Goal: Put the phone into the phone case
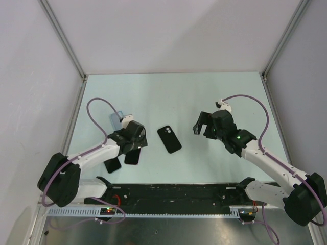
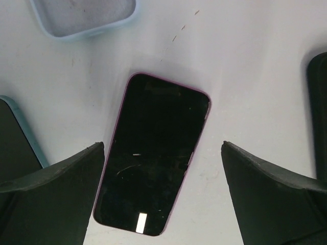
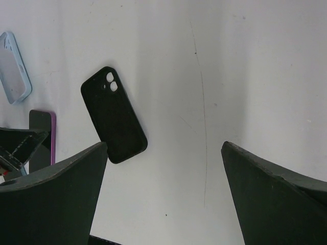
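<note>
A phone [image 2: 153, 158] with a dark screen and a purple rim lies face up on the table; it also shows in the top view [image 1: 133, 156]. My left gripper [image 2: 161, 148] is open above it, its fingers on either side of the phone's lower half. It also shows in the top view [image 1: 135, 143]. Another phone shows as a pale-blue rim around a dark slab at the left edge, and in the top view [image 1: 112, 165]. My right gripper [image 3: 166, 145] is open and empty over bare table, and also shows in the top view [image 1: 201, 128].
An empty pale-blue case with a grey inside [image 2: 84, 18] lies beyond the phone, half hidden by my left arm in the top view [image 1: 116, 120]. A black phone case with two camera holes [image 3: 113, 115] lies mid-table [image 1: 169, 139]. Walls enclose the table.
</note>
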Available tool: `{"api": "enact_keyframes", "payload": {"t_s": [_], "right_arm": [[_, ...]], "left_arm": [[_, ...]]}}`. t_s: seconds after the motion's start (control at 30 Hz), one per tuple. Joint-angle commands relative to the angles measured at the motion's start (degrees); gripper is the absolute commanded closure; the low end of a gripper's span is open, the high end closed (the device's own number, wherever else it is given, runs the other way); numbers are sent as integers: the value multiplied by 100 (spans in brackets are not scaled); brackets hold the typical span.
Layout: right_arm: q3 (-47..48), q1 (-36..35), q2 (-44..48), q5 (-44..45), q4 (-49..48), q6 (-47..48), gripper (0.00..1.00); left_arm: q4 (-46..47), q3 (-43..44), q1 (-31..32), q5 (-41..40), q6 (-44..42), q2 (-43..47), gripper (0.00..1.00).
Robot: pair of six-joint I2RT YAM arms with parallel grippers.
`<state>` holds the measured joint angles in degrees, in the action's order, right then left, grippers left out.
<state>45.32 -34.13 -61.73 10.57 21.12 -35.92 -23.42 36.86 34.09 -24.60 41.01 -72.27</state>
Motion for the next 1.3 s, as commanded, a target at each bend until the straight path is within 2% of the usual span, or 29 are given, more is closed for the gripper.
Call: {"api": "enact_keyframes", "payload": {"t_s": [0.0, 0.37, 0.47, 0.57, 0.73, 0.93, 1.17, 1.27], "right_arm": [[-14, -52, -30, -50, -202, 90, 0], [-15, -143, -37, 3, -174, 65, 0], [-14, -196, -64, 15, -175, 60, 0], [-43, -282, -135, -13, -237, 65, 0], [-298, -541, -181, -374, -729, 23, 0], [-506, -1155, -480, -676, -1468, -65, 0], [-515, -1758, -1296, -1231, -2539, -238, 3], [-515, -1860, -1531, -1410, -2820, -330, 5]], "left_arm": [[356, -167, -183, 314, -246, -156, 0], [513, -341, -329, 609, -163, -581, 1], [569, -419, -329, 762, -11, -609, 5], [575, -468, -324, 928, 303, -642, 15], [576, -538, -266, 1147, 1073, -675, 30], [581, -616, -169, 1393, 2045, -509, 40], [583, -458, -122, 1675, 2440, -424, 44], [575, -403, -126, 1708, 2228, -390, 39]]}}
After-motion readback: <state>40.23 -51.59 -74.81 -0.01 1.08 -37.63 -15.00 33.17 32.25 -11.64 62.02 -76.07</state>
